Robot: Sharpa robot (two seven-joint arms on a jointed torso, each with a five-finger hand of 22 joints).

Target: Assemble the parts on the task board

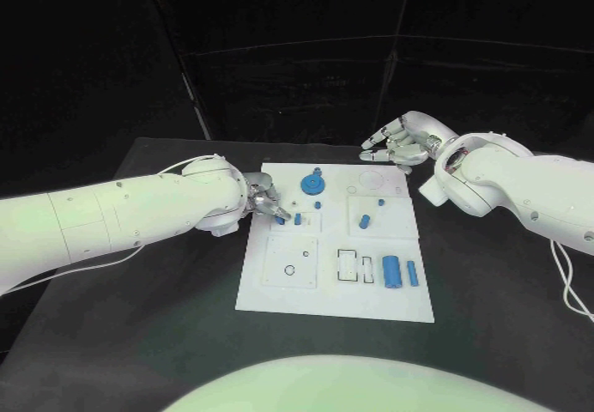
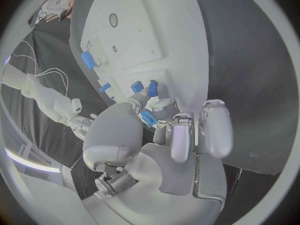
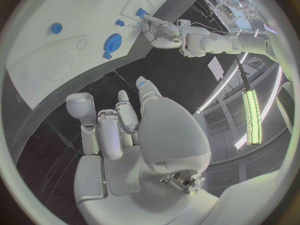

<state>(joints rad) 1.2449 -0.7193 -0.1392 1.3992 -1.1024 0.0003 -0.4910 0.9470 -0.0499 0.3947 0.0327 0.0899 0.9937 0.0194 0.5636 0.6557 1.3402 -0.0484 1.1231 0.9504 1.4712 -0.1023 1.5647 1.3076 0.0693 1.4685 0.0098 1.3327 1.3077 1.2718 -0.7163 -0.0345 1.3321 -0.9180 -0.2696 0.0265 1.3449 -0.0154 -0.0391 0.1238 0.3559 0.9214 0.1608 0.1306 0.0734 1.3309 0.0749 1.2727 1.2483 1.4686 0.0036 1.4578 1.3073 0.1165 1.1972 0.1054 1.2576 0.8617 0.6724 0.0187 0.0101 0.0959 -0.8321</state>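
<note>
The white task board (image 1: 279, 292) lies in the middle of the table. My left hand (image 1: 263, 199) reaches over the board's left edge and pinches a small blue part (image 2: 148, 118) between thumb and finger, low over a square recess (image 1: 306, 221). A short blue peg (image 1: 297, 219) stands beside it. Further back sit a round blue gear (image 1: 312, 184) and a small peg (image 1: 319, 205). Two blue cylinders (image 1: 391, 271) lie at the board's right side, and a slanted blue peg (image 1: 366, 221) lies above them. My right hand (image 1: 403, 142) hovers beyond the far right corner, fingers apart, holding nothing.
White cables (image 1: 167, 169) trail over the black table behind my left arm. The right wrist view has the board (image 3: 62, 55), the gear (image 3: 113, 41) and my left hand (image 3: 159, 32). Bare black table (image 1: 136, 343) lies in front of the board.
</note>
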